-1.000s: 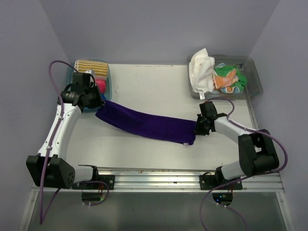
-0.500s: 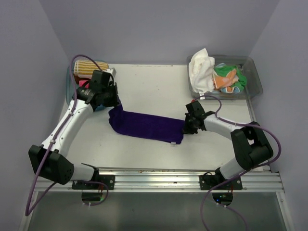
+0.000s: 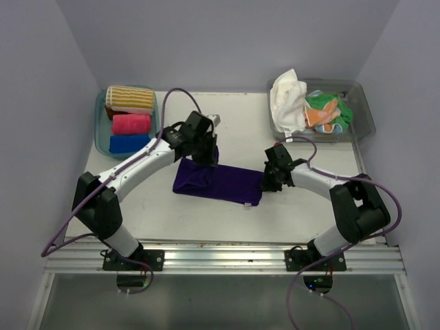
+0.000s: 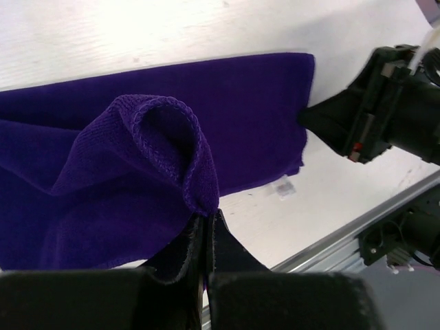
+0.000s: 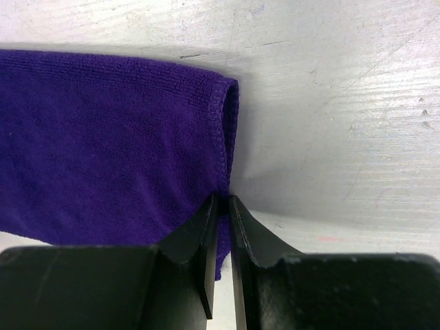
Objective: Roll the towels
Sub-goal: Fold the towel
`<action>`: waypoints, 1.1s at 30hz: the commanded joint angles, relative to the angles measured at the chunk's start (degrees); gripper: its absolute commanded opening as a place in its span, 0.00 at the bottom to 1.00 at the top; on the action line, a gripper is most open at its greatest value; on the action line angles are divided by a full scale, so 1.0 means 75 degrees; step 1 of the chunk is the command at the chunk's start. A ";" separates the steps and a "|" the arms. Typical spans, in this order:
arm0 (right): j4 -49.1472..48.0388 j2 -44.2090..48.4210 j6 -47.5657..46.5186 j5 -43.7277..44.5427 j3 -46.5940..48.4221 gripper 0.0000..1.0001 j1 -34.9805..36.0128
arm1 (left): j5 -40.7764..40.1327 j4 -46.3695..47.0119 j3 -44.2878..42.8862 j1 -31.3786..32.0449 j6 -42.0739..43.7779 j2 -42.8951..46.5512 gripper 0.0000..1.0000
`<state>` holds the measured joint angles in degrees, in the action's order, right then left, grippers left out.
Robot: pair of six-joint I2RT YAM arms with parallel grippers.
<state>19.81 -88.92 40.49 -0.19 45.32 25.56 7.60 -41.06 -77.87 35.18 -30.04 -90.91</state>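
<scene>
1 purple towel [image 4: 261, 117] fold disappears inside the left hand [image 4: 206, 223].

Purple towel [image 4: 240, 117], cropped.
You lose its length at each wrist view's left edge; its tag [image 4: 284, 186] is unreadable.

The purple towel [image 5: 103, 137] is matt terry cloth; the table [image 5: 330, 103] looks scuffed and matt.

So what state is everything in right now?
purple towel: flat on table, left end lifted, folded over.
left end effector: shut on purple towel.
right end effector: at towel's right hem, grip unclear.
left tub: rolled towels inside.
right tub: unrolled towels heaped.
</scene>
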 commanded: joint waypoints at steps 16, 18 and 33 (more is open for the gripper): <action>0.0686 -0.0038 0.0004 0.0529 -0.0253 0.18 0.0049 | 0.0756 0.0799 -0.1653 0.1391 -0.0892 -0.2232 0.00; 0.0675 -0.0026 0.0004 0.0529 -0.0265 0.18 0.0049 | 0.0885 0.0903 -0.1677 0.1415 -0.0951 -0.2339 0.00; 0.0616 -0.0014 0.0015 0.0482 -0.0336 0.18 0.0049 | 0.1272 0.1313 -0.1911 0.1544 -0.1501 -0.3066 0.00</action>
<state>19.88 -88.44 40.93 0.54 44.97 25.87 14.66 -34.63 -89.97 46.22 -39.18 -113.36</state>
